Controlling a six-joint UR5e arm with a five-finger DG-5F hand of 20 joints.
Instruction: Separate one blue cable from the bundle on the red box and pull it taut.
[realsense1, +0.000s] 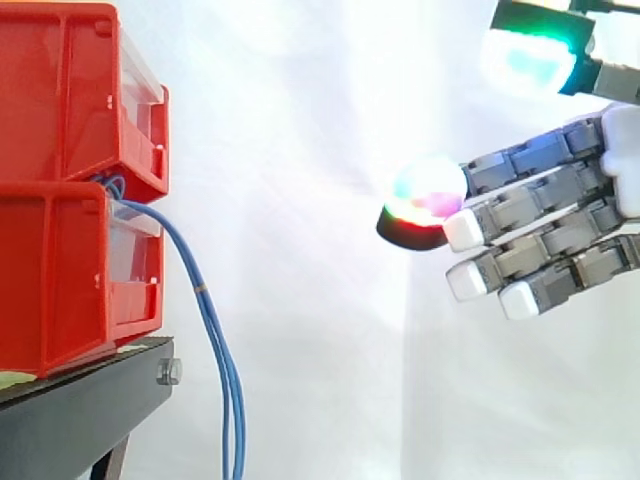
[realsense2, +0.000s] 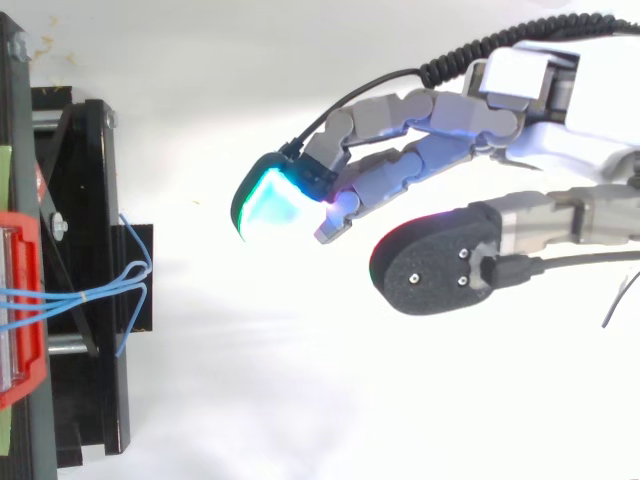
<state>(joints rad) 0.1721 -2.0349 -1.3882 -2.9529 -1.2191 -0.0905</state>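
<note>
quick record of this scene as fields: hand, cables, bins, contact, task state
hand: open, fingers stretched toward the bins, holding nothing
blue cables: bundle coming out between the two bins, hanging slack past the stand's edge
red bins: two, stacked on the black stand
contact: none; hand is apart from the cables, to their right in the side view
task state: no cable separated yet

A black stand (realsense1: 90, 405) sits at 8 o'clock in the side view. The lower red bin (realsense1: 60, 280) rests directly on it, the upper red bin (realsense1: 70, 90) at its 12 o'clock.
</note>
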